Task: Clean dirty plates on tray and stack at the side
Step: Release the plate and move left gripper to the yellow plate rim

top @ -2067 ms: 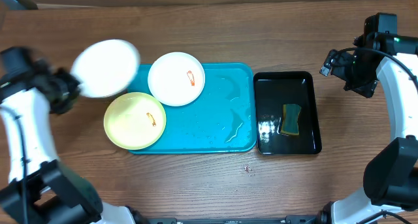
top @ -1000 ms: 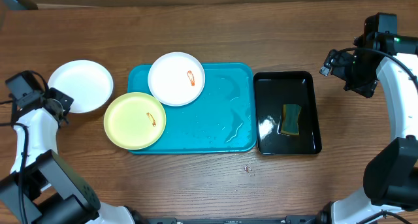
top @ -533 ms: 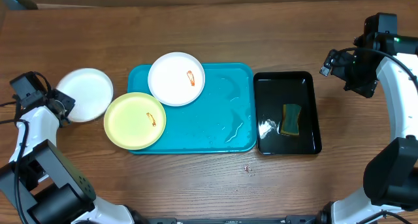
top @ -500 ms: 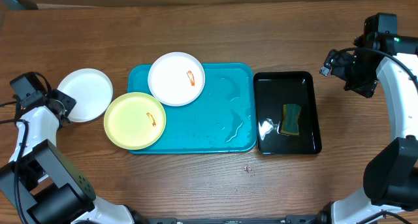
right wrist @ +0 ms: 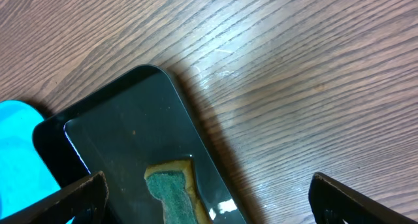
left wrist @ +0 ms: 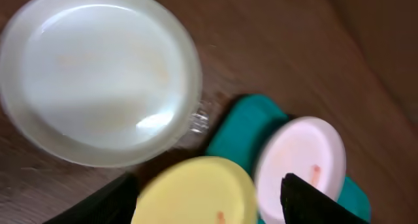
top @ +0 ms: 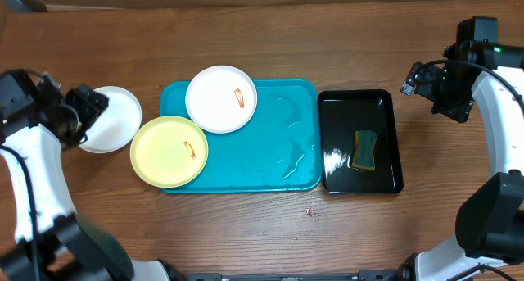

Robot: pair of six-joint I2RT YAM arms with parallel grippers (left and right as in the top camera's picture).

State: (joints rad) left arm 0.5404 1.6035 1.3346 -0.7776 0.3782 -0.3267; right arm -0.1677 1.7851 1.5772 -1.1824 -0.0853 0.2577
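Observation:
A clean white plate (top: 113, 121) (left wrist: 98, 74) lies flat on the bare wood just left of the turquoise tray (top: 270, 154) (left wrist: 238, 123). A pale yellow-green plate (top: 169, 151) (left wrist: 196, 191) with an orange smear overhangs the tray's front left corner. A second white plate (top: 221, 98) (left wrist: 300, 159), also smeared, sits at the tray's back left. My left gripper (top: 84, 109) (left wrist: 209, 208) hovers open over the clean plate's left edge, holding nothing. Far right, my right gripper (top: 424, 83) (right wrist: 209, 211) hangs open and empty above the wood.
A glossy black tray (top: 360, 99) (right wrist: 124, 119) stands right of the turquoise one, with a green and yellow sponge (top: 365, 149) (right wrist: 170, 191) lying in it. Water drops glisten on the turquoise tray's right half. Small crumbs (top: 309, 210) lie near the front edge.
My left gripper has opened and let go of the white plate, which now rests on the wood beside the tray. The left arm has lifted away. The right arm has not moved.

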